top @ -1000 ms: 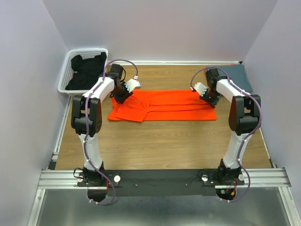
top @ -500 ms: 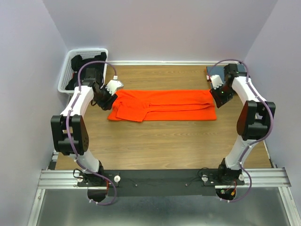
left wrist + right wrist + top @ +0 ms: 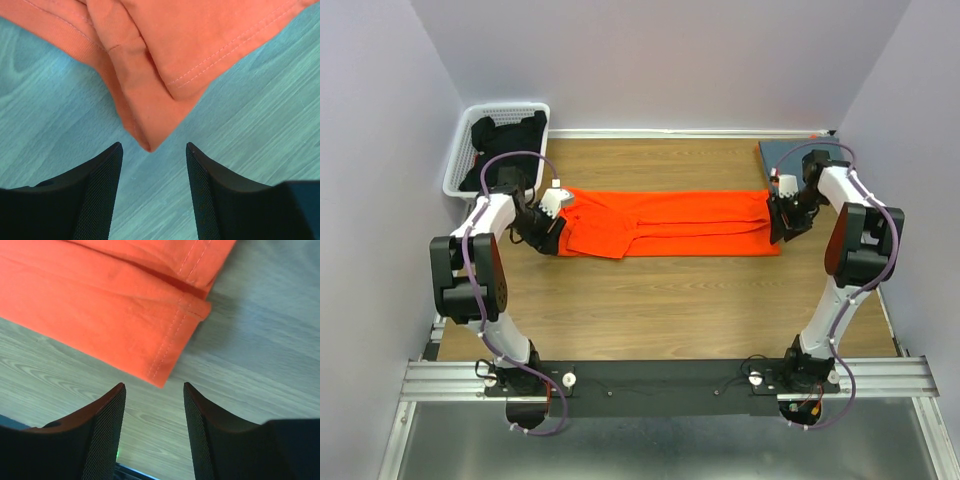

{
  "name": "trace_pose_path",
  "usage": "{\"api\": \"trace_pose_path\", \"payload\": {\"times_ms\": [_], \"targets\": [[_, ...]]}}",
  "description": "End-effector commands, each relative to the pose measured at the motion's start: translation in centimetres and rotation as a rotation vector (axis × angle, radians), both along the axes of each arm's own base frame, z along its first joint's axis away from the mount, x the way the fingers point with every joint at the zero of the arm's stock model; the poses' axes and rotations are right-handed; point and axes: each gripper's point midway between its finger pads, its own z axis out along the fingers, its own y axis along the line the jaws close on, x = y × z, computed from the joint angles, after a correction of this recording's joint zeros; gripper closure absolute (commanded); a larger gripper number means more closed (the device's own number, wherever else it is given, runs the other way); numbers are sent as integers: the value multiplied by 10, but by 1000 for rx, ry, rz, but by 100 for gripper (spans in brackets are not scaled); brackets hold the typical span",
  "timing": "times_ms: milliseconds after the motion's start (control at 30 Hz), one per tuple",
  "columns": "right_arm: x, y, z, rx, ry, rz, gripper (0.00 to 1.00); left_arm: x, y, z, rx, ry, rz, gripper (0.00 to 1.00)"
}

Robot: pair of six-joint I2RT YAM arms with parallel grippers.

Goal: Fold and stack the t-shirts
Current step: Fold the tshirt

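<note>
The orange t-shirt [image 3: 665, 222] lies folded into a long flat band across the middle of the table. Its left corner [image 3: 150, 100] and right hem corner [image 3: 100, 305] fill the wrist views. My left gripper [image 3: 546, 230] sits low at the shirt's left end. It [image 3: 152, 150] is open, with the cloth tip just at the mouth of the gap and only wood between the fingers. My right gripper [image 3: 782, 222] is at the right end. It [image 3: 154, 387] is also open, with the hem corner just ahead of it. The slate blue-grey t-shirt [image 3: 788, 153] lies folded at the back right, partly behind the right arm.
A white basket [image 3: 458, 172] holding dark clothes [image 3: 505, 140] stands at the back left corner. Walls close in the table at the back and on both sides. Bare wood [image 3: 660, 300] stretches between the shirt and the arm bases.
Both arms shifted only a little near the shirt's two ends and stayed about as high. Both sets of jaws have opened wider.
</note>
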Motion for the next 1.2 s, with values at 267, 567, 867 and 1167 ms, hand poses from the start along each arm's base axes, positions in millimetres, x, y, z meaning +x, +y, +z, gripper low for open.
{"api": "trace_pose_path", "payload": {"times_ms": [267,567,867,1167], "targets": [[-21,4,-43,37,112,-60,62,0,-4,-29,-51,53,36,40],[-24,-11,-53,-42,118,-58,99,-16,4,-38,-69,110,39,89],[-45,-23,-49,-107,130,-19,99,-43,9,-41,-45,147,40,100],[-39,-10,2,-42,28,6,42,-35,2,7,-77,4,20,59]]}}
